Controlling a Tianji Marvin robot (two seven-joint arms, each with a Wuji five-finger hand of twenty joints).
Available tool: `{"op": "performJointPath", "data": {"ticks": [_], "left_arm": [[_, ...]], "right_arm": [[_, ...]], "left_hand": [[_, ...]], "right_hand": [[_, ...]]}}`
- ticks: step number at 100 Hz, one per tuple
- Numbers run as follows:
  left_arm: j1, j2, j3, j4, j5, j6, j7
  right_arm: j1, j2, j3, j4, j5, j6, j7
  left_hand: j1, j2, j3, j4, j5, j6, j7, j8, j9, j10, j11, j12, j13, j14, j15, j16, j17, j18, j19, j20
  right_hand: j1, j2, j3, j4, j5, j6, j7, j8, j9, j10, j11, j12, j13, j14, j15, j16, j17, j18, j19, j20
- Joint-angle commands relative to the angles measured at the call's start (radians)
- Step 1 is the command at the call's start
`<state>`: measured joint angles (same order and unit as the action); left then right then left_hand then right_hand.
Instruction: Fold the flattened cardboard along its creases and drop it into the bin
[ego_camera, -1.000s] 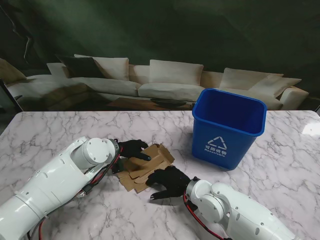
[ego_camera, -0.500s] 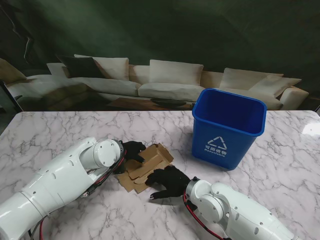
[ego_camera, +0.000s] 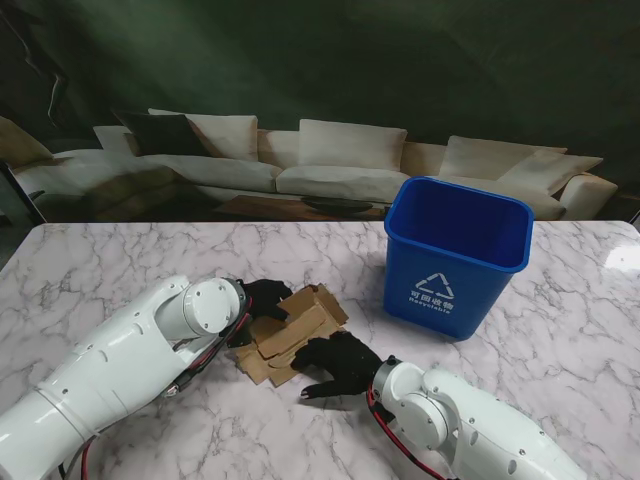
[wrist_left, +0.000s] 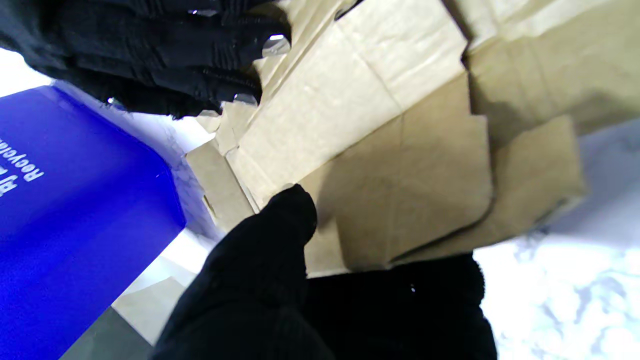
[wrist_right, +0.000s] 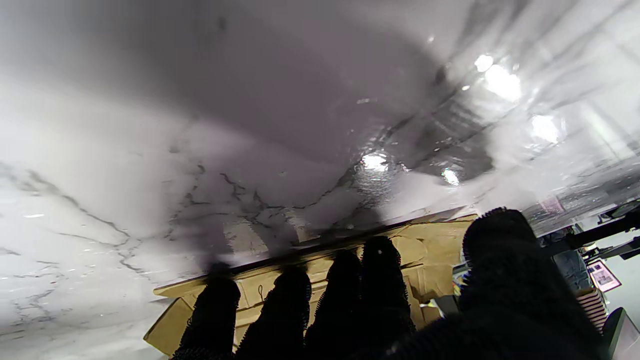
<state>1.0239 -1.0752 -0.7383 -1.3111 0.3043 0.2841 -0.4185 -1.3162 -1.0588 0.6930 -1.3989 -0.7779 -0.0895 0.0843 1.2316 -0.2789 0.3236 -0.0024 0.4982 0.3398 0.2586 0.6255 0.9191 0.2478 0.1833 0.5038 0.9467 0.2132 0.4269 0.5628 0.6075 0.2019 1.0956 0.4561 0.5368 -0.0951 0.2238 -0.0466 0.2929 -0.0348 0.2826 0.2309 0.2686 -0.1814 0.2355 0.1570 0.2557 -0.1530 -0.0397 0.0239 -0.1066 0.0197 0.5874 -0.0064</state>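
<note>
1. your left hand (ego_camera: 262, 300) is gripping the left end of the cardboard (ego_camera: 295, 333), thumb on top, other fingers beneath.
2. your right hand (ego_camera: 335, 362) is pressing its spread fingers (wrist_right: 285, 310) onto the cardboard's nearer edge, holding nothing.
3. the cardboard is lying partly folded mid-table (ego_camera: 120, 270), the blue bin (ego_camera: 455, 255) standing near its right.

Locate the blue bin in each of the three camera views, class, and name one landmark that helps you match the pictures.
Stand view: the blue bin stands upright on the marble table, right of the cardboard.
Left wrist view: its blue wall with white lettering shows beside the cardboard.
Right wrist view: the bin is not in it.
Shared landmark: the cardboard, seen in all three.
</note>
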Motion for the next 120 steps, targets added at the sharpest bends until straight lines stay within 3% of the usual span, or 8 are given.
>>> {"op": "performJointPath", "data": {"ticks": [1, 30, 52, 71, 80, 89, 101, 120], "left_arm": [[0.042, -0.011, -0.001, -0.032, -0.005, -0.012, -0.017], [0.111, -0.007, -0.114, -0.081, 0.076, -0.029, 0.042], [0.158, -0.010, -0.182, -0.112, 0.104, -0.047, 0.091], [0.195, -0.010, -0.247, -0.151, 0.131, -0.072, 0.117], [0.221, -0.011, -0.288, -0.182, 0.132, -0.093, 0.135], [0.257, -0.014, -0.334, -0.222, 0.130, -0.124, 0.164], [0.307, -0.019, -0.389, -0.273, 0.132, -0.180, 0.212], [0.382, -0.033, -0.454, -0.335, 0.128, -0.274, 0.305]], "right_arm": [[-0.048, 0.011, 0.015, 0.043, -0.021, 0.013, 0.014], [-0.162, 0.009, 0.160, -0.077, -0.070, -0.044, -0.038], [-0.238, -0.001, 0.231, -0.172, -0.037, -0.058, -0.057], [-0.285, -0.002, 0.272, -0.229, -0.036, -0.061, -0.059], [-0.296, -0.004, 0.281, -0.240, -0.025, -0.054, -0.058], [-0.300, -0.004, 0.284, -0.245, -0.011, -0.034, -0.042], [-0.298, -0.006, 0.276, -0.248, 0.006, 0.027, -0.030], [-0.305, -0.008, 0.263, -0.288, 0.050, 0.183, 0.025]], "left_hand": [[0.059, -0.052, 0.041, -0.029, 0.138, -0.141, 0.115, 0.030, 0.098, -0.117, 0.060, 0.033, 0.069, -0.087, 0.099, 0.027, 0.027, -0.044, 0.051, 0.026], [0.059, -0.055, 0.049, -0.031, 0.137, -0.164, 0.103, 0.005, 0.117, -0.138, 0.064, 0.097, 0.077, -0.093, 0.098, 0.028, 0.036, -0.049, 0.054, 0.035], [0.059, -0.049, 0.043, -0.031, 0.148, -0.168, 0.117, 0.011, 0.119, -0.136, 0.063, 0.120, 0.077, -0.091, 0.105, 0.031, 0.033, -0.048, 0.056, 0.041], [0.059, -0.044, 0.039, -0.030, 0.152, -0.178, 0.125, 0.015, 0.119, -0.136, 0.059, 0.124, 0.073, -0.091, 0.105, 0.031, 0.026, -0.047, 0.047, 0.042], [0.059, -0.042, 0.038, -0.030, 0.153, -0.180, 0.129, 0.018, 0.119, -0.134, 0.058, 0.126, 0.071, -0.089, 0.105, 0.031, 0.022, -0.044, 0.043, 0.041], [0.059, -0.031, 0.069, -0.035, 0.136, -0.199, 0.189, 0.088, 0.097, -0.082, 0.072, 0.147, 0.061, -0.065, 0.110, 0.036, -0.003, -0.008, 0.036, 0.046], [0.059, -0.032, 0.069, -0.040, 0.114, -0.208, 0.274, 0.180, 0.086, -0.098, 0.083, 0.178, 0.041, -0.047, 0.127, 0.056, -0.017, -0.018, 0.035, 0.059], [0.059, -0.023, 0.063, -0.039, 0.104, -0.216, 0.306, 0.195, 0.075, -0.105, 0.086, 0.204, 0.030, -0.050, 0.137, 0.070, -0.021, -0.029, 0.031, 0.063]], "right_hand": [[-0.006, 0.035, -0.013, 0.012, 0.034, 0.137, 0.055, 0.012, -0.005, 0.261, 0.028, 0.022, -0.007, 0.145, 0.020, 0.003, 0.054, 0.155, 0.125, 0.041], [0.002, 0.034, -0.012, 0.015, 0.050, 0.115, 0.086, 0.036, 0.000, 0.280, 0.077, 0.043, 0.011, 0.160, 0.022, 0.005, 0.059, 0.174, 0.169, 0.070], [0.006, 0.030, -0.008, 0.017, 0.052, 0.109, 0.104, 0.062, 0.026, 0.312, 0.141, 0.070, 0.052, 0.224, 0.034, 0.018, 0.077, 0.210, 0.214, 0.100], [-0.004, 0.034, -0.012, 0.016, 0.052, 0.171, 0.095, 0.065, 0.091, 0.355, 0.198, 0.093, 0.081, 0.260, 0.059, 0.038, 0.089, 0.214, 0.231, 0.114], [-0.027, 0.042, -0.021, 0.013, 0.127, 0.186, 0.131, 0.091, 0.142, 0.361, 0.248, 0.115, 0.113, 0.275, 0.094, 0.061, 0.106, 0.210, 0.254, 0.130], [-0.059, 0.044, -0.025, 0.011, 0.187, 0.186, 0.182, 0.149, 0.173, 0.368, 0.259, 0.120, 0.138, 0.287, 0.130, 0.086, 0.126, 0.202, 0.276, 0.152], [-0.100, 0.066, -0.033, 0.004, 0.226, 0.204, 0.181, 0.184, 0.149, 0.388, 0.213, 0.100, 0.111, 0.295, 0.125, 0.087, 0.105, 0.190, 0.269, 0.158], [-0.190, 0.126, -0.077, -0.002, 0.046, 0.258, -0.125, 0.106, 0.026, 0.401, 0.077, 0.039, -0.002, 0.270, 0.037, 0.036, 0.018, 0.160, 0.159, 0.090]]}}
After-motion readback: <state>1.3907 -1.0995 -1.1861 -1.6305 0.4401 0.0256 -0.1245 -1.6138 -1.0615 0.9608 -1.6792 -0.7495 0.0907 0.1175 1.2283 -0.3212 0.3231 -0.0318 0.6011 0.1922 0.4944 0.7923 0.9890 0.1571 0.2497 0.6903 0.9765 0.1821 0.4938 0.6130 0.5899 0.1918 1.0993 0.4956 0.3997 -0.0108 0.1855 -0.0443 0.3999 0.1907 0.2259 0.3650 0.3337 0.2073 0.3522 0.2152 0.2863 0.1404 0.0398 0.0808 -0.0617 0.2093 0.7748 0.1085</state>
